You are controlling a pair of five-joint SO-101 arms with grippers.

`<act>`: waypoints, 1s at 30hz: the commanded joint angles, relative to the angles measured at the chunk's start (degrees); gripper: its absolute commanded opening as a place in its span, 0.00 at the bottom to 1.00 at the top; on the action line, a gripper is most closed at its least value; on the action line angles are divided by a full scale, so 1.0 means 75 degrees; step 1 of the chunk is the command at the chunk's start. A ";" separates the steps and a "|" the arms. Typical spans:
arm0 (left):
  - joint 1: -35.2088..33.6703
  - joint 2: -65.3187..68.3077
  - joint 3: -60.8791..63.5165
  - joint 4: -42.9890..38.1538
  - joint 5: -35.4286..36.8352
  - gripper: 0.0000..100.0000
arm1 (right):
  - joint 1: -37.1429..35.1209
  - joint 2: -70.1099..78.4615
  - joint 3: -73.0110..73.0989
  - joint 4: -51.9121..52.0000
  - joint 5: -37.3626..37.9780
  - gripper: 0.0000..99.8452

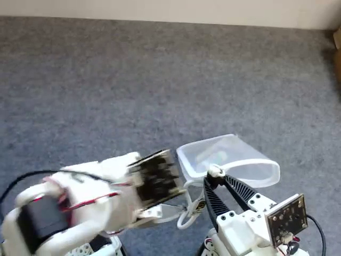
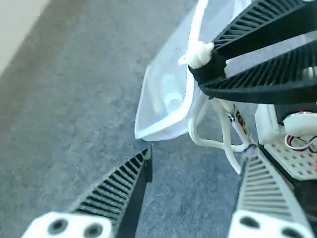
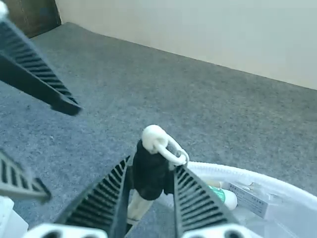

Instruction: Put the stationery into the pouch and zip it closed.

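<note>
A translucent white pouch (image 1: 234, 160) hangs above the grey carpet with its mouth still partly apart. Inside it I see stationery: a green-and-white item (image 3: 219, 194) and a white labelled piece (image 3: 252, 196). My right gripper (image 3: 151, 171) is shut on the pouch's zipper pull (image 3: 154, 140), a black tab with a white bead and cord, at the pouch's near end (image 1: 214, 172). My left gripper (image 2: 198, 154) hangs open just beside the pouch's near corner (image 2: 148, 131), holding nothing. Its fingers (image 3: 39, 79) also appear in the right wrist view.
A loop of white cord (image 2: 218, 141) hangs just below the right gripper's fingertips, between the two grippers. Grey carpet (image 1: 133, 80) stretches open beyond the pouch to a pale wall (image 1: 170, 8). A brown object (image 1: 337, 48) sits at the far right edge.
</note>
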 commanded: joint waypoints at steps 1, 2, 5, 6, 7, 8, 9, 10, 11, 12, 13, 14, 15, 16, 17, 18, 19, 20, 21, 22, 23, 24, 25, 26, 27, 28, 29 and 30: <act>-0.0639 -0.0768 0.0451 -0.0328 -0.0281 0.28 | 0.0111 0.0041 -0.0029 -0.0252 -0.0070 0.00; -0.0744 -0.0826 0.0709 -0.0469 -0.0422 0.28 | 0.0111 0.0041 -0.0158 -0.0299 -0.0070 0.00; -0.0815 -0.0932 0.1495 -0.0903 -0.0774 0.28 | 0.0111 0.0041 -0.0404 -0.0393 -0.0070 0.00; -0.0815 -0.0944 0.1729 -0.1055 -0.0949 0.28 | 0.0111 0.0041 -0.0463 -0.0393 -0.0082 0.00; -0.0815 -0.0944 0.1963 -0.1196 -0.1137 0.28 | 0.0111 0.0041 -0.0463 -0.0393 -0.0082 0.00; -0.0815 -0.0944 0.2186 -0.1336 -0.1254 0.28 | 0.0111 0.0041 -0.0486 -0.0404 -0.0082 0.00; -0.0815 -0.0944 0.2385 -0.1477 -0.1348 0.28 | 0.0111 0.0041 -0.0580 -0.0404 -0.0082 0.00; -0.0815 -0.0944 0.2573 -0.1618 -0.1407 0.28 | 0.0111 0.0041 -0.0662 -0.0451 -0.0082 0.00; -0.0815 -0.0944 0.2749 -0.1782 -0.1407 0.28 | 0.0111 0.0041 -0.0709 -0.0486 -0.0082 0.00; -0.0815 -0.0944 0.2913 -0.1969 -0.1407 0.28 | 0.0111 0.0041 -0.0779 -0.0498 -0.0082 0.00; -0.0815 -0.0944 0.3089 -0.2157 -0.1407 0.28 | 0.0111 0.0041 -0.0815 -0.0498 -0.0082 0.00; -0.0815 -0.0944 0.3276 -0.2356 -0.1407 0.28 | 0.0111 0.0041 -0.0826 -0.0498 -0.0082 0.00; -0.0826 -0.0944 0.3464 -0.2579 -0.1407 0.28 | 0.0111 0.0041 -0.0826 -0.0498 -0.0094 0.00; -0.0826 -0.0944 0.3675 -0.2825 -0.1407 0.28 | 0.0111 0.0041 -0.0826 -0.0498 -0.0094 0.00; -0.0826 -0.0944 0.3862 -0.3095 -0.1407 0.28 | 0.0111 0.0041 -0.0826 -0.0498 -0.0105 0.00; -0.0826 -0.0944 0.4073 -0.3364 -0.1407 0.28 | 0.0111 0.0041 -0.0826 -0.0498 -0.0211 0.00; -0.0826 -0.0944 0.4237 -0.3610 -0.1407 0.28 | 0.0100 0.0041 -0.0826 -0.0498 -0.0363 0.00; -0.0826 -0.0944 0.4390 -0.3833 -0.1407 0.28 | 0.0088 0.0041 -0.0826 -0.0475 -0.0445 0.00; -0.0826 -0.0944 0.4519 -0.4032 -0.1383 0.28 | 0.0088 0.0041 -0.0826 -0.0451 -0.0469 0.00; -0.0826 -0.0944 0.4612 -0.4208 -0.1383 0.28 | 0.0088 0.0041 -0.0826 -0.0451 -0.0469 0.00; -0.0826 -0.0944 0.4706 -0.4360 -0.1371 0.28 | 0.0076 0.0041 -0.0826 -0.0451 -0.0481 0.00; -0.0826 -0.0944 0.4788 -0.4478 -0.1360 0.27 | 0.0076 0.0041 -0.0826 -0.0451 -0.0481 0.00; -0.0826 -0.0944 0.4882 -0.4595 -0.1360 0.27 | 0.0076 0.0041 -0.0826 -0.0451 -0.0492 0.00; -0.0826 -0.0944 0.4988 -0.4712 -0.1348 0.27 | 0.0076 0.0041 -0.0826 -0.0451 -0.0492 0.00; -0.0826 -0.0944 0.5070 -0.4853 -0.1348 0.27 | 0.0076 0.0041 -0.0826 -0.0451 -0.0492 0.00; -0.0826 -0.0944 0.5163 -0.5029 -0.1278 0.27 | 0.0076 0.0041 -0.0826 -0.0451 -0.0492 0.00; -0.0826 -0.0944 0.5257 -0.5216 -0.1055 0.27 | 0.0076 0.0041 -0.0826 -0.0440 -0.0492 0.00; -0.0826 -0.0944 0.5363 -0.5462 -0.0797 0.27 | 0.0076 0.0041 -0.0826 -0.0440 -0.0492 0.00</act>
